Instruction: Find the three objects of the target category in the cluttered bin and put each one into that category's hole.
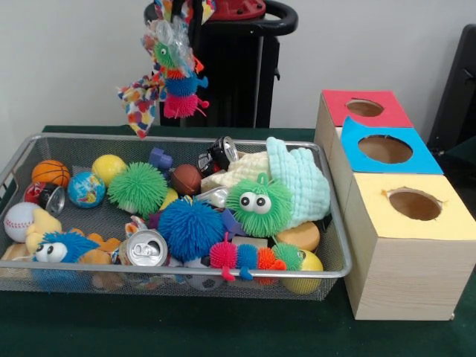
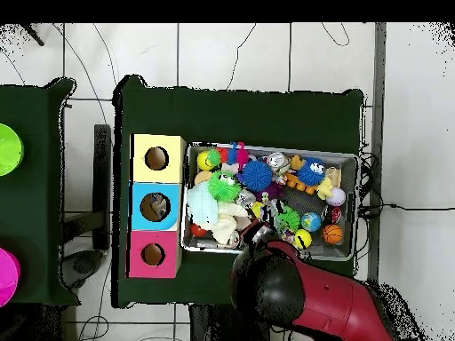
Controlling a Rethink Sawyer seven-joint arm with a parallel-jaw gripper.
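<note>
The red and black arm [image 2: 307, 297] is reaching in over the far edge of the worktop [image 2: 240, 111], and its big round joint is hanging just over the rim of the bin [image 1: 178, 274]. In the front view the claw [image 1: 172, 33] is up high above the back of the bin, near the black pedestal [image 1: 238, 71]. It is holding a spiky caterpillar toy [image 1: 178, 78] with a green head, a blue middle and a pink tail. A colourful spotted cloth [image 1: 141, 104] is dangling beside the toy. The claw's tips are hidden behind the toy, so I cannot tell how wide they are.

The bin is sitting on the green worktop and is full of toys. A second spiky caterpillar [image 1: 249, 257] is lying at the front. A green fuzzy ball with eyes [image 1: 259, 204] is resting against a pale green cloth [image 1: 301, 182]. A blue fuzzy ball [image 1: 190, 227] is sitting next to a drinks can [image 1: 146, 248]. A small basketball [image 1: 50, 172] is lying in the far left corner.

The hole [image 1: 385, 149] is in the blue-topped box, just right of the bin, between the red-topped box [image 1: 364, 108] and the yellow-topped box [image 1: 413, 204]
</note>
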